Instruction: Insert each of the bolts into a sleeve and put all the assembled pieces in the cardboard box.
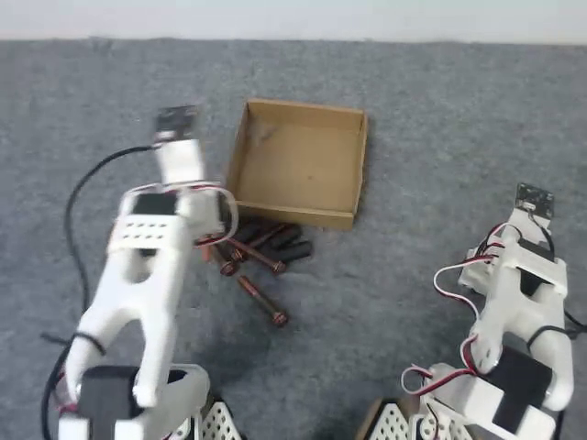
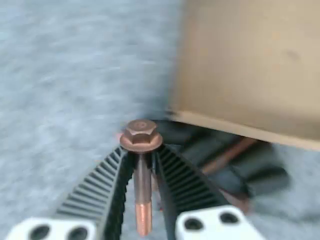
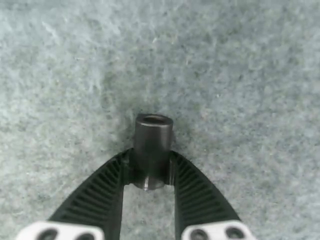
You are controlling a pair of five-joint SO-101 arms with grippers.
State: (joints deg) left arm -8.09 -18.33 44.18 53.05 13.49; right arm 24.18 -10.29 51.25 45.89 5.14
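With the left gripper [image 2: 142, 156] clamped on a bolt [image 2: 141, 136] beside the cardboard box [image 1: 293, 214] and the right gripper [image 3: 149, 169] clamped on a sleeve [image 3: 153, 142] well apart, the threaded end should meet the bore squarely.

**Worktop** [image 1: 440, 137]: grey, with a fuzzy, carpet-like covering. It runs back to a pale wall at the far edge.

**Lying directly on it:**
- Box [image 1: 298, 214]: cardboard, shallow, square and open-topped. It sits flat at the far middle.
- Sleeves [image 1: 292, 247]: dark cylinders lying on their sides in a heap. The heap is against the box's near wall.
- Bolts [image 1: 257, 255]: copper-coloured and mixed into the same heap. Their shanks cross the sleeves, and the exact count cannot be told.
- Lone bolt [image 1: 263, 302]: flat on the covering, just clear of the heap on its near side.
- Arm bases: one stands at the near left [image 1: 174, 403] and one at the near right [image 1: 495, 403], well apart.
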